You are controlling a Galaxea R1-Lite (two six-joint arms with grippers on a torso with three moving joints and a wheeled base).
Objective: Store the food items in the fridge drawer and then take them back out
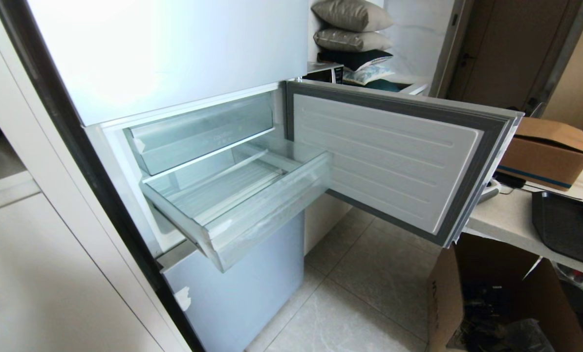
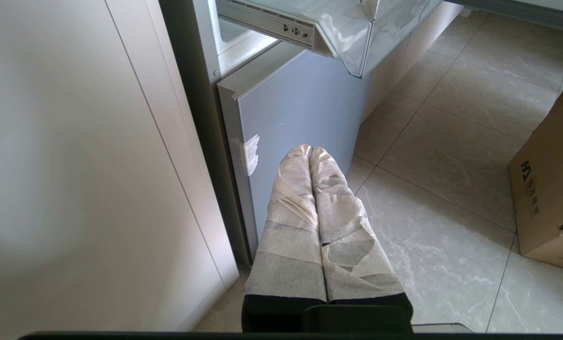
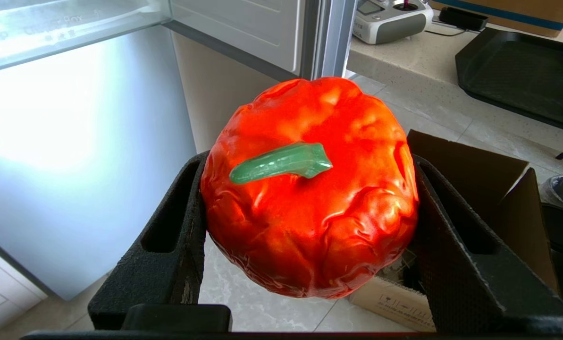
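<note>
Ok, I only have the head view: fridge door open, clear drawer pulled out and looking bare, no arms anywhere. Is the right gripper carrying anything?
Observer: Yes. The right gripper is clamped on a red pepper-like food item with a green stem.
Operator: Where is it relative to the fridge?
Observer: In the air over the floor, in front of the lower fridge door, not yet over the fridge drawer.
Operator: And the left arm?
Observer: The left gripper is shut and empty, hanging low by that lower door, below the drawer's corner.

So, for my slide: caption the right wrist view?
Right gripper holding a red pepper near the open fridge.
</note>
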